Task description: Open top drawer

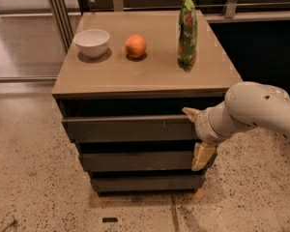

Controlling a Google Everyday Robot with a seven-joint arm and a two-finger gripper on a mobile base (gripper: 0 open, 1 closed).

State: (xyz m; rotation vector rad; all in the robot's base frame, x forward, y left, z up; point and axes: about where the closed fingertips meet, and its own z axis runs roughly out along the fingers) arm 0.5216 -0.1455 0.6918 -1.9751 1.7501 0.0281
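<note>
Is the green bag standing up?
Yes, upright: the bag stands tall on the cabinet top. The gripper is at the top drawer's right end.

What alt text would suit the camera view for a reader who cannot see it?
A white robot arm's gripper is at the right end of the top drawer of a three-drawer cabinet, fingers spread, one by the front's upper edge and one lower. On top stand a white bowl, an orange and an upright green bag.
</note>
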